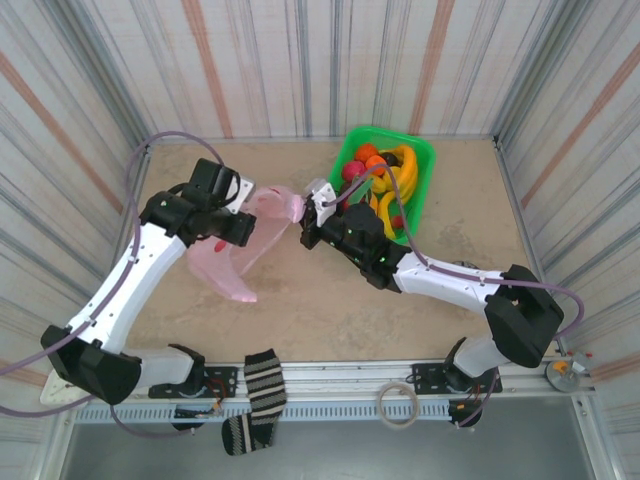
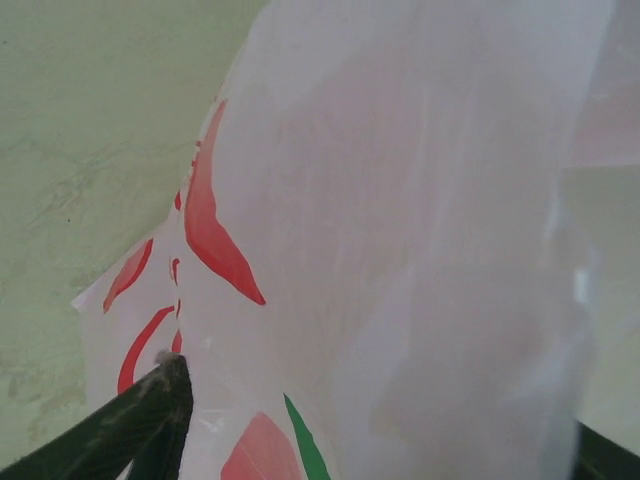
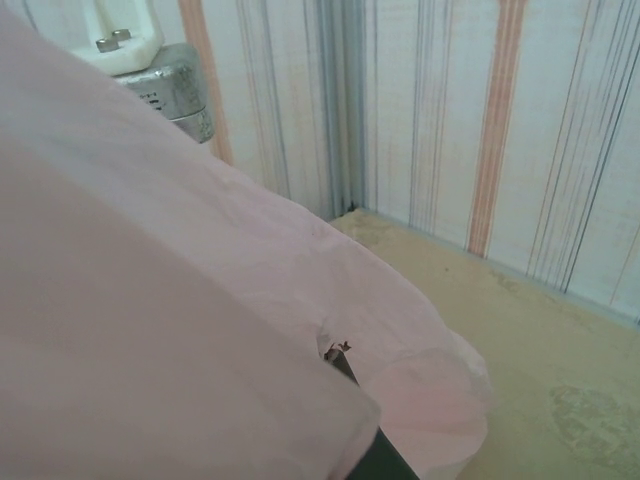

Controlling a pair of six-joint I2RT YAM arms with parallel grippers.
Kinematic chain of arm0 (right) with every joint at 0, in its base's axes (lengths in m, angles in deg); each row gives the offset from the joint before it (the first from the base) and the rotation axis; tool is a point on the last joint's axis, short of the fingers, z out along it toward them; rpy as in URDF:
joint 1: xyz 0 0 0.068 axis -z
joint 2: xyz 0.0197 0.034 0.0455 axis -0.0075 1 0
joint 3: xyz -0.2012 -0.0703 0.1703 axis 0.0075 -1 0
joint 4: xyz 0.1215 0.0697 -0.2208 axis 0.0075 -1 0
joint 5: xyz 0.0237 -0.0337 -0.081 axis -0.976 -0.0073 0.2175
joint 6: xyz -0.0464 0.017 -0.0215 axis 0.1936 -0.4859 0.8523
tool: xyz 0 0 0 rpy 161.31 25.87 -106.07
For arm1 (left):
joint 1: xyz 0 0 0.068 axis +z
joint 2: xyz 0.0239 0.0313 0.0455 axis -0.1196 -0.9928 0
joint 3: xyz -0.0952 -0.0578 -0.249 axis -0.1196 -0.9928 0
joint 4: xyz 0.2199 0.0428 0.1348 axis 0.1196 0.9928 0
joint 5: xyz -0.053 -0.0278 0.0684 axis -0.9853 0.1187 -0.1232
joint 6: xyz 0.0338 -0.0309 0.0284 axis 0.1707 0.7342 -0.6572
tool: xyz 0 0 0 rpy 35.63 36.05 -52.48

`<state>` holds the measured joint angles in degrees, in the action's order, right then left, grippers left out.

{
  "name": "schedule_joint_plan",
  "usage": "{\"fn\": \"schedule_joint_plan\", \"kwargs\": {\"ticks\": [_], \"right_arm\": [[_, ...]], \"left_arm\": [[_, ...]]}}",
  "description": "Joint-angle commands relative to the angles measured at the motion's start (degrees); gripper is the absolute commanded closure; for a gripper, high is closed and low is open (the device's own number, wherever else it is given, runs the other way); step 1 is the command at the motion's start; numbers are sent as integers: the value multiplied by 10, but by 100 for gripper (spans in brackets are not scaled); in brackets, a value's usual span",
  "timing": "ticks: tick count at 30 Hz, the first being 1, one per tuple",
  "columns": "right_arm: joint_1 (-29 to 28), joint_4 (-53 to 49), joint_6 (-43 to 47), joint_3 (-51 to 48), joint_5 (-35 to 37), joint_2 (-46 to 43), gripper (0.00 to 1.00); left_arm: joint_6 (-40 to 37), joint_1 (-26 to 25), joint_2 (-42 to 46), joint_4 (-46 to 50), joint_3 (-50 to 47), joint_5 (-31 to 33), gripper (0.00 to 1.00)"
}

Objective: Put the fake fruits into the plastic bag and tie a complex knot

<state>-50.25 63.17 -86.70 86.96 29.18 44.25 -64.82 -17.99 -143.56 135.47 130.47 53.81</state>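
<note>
Top external, near to far. Find the plastic bag [image 1: 235,265] sagging mid-table, its rim lifted between the left gripper [image 1: 243,200], fingers [image 2: 150,420] spread apart against the film, and the right gripper [image 1: 318,203], smothered in pink, pinched shut on the rim. Pull that mouth taut, open toward the far edge. Only then fetch fake fruits [image 1: 368,153] from the green basket [image 1: 428,160].

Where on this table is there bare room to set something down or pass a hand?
Bare table lies in front, between the plastic bag and the right arm, and also right of the green basket. It is crowded mid-table, where the left hand and right hand meet at the bag beside the basket.
</note>
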Motion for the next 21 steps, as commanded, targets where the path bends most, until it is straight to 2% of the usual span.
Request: {"fn": "schedule_joint_plan", "kwargs": {"ticks": [1, 2, 5, 6, 7, 9, 15, 18, 21], "right_arm": [[24, -13, -72, 8, -21, -25, 100], [40, -17, -102, 3, -37, -29, 100], [86, -43, -184, -5, -77, -37, 100], [101, -61, -204, -3, -90, -37, 100], [117, -84, -223, -1, -102, -34, 100], [151, -124, -254, 5, -130, -20, 100], [232, -172, -324, 42, -210, 43, 89], [237, -175, -314, 61, -226, 46, 75], [238, -178, -315, 65, -241, 38, 55]], "left_arm": [[-26, -3, 10, -49, -2, 56, 49], [-30, -3, 10, -56, -1, 64, 62], [-40, -2, 12, -57, 11, 75, 90], [-43, -2, 13, -50, 15, 75, 97], [-44, -1, 14, -40, 22, 76, 100], [-44, 1, 14, -10, 39, 68, 100], [19, 31, 1, 93, 94, 33, 100], [61, 36, -11, 112, 116, 16, 100], [93, 42, -27, 116, 136, -6, 100]]}}
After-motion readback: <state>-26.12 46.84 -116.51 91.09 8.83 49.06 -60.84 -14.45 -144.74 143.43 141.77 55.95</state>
